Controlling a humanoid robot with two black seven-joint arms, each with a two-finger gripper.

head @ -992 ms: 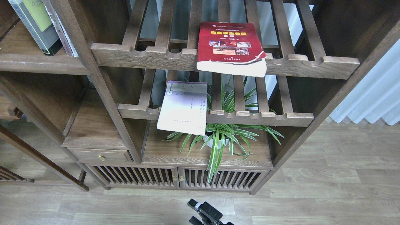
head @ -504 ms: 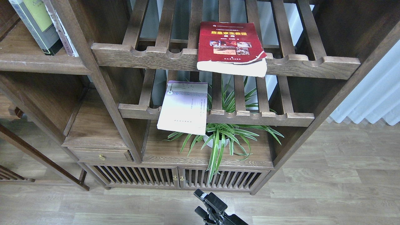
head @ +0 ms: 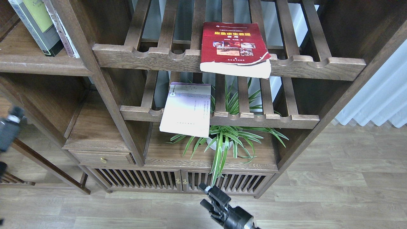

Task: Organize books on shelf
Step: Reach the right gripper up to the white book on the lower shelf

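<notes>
A worn red book with a yellow title lies flat on the upper slatted rack, its front end over the rail. A thin white-lavender book lies on the lower slatted rack and overhangs its front. A thick yellow-green book with a dark border stands leaning on the solid shelf at the top left. My right gripper rises from the bottom edge, low in front of the cabinet doors; its two fingers stand apart and hold nothing. My left gripper shows as a dark blur at the left edge.
A potted spider plant stands on the board under the lower rack, its leaves hanging over the front. Another thin book leans beside the yellow-green one. A small drawer and slatted cabinet doors sit below. Wood floor lies in front.
My right gripper has risen from the bottom edge toward the cabinet doors. My left arm has come into view at the left edge. The books have not moved.
</notes>
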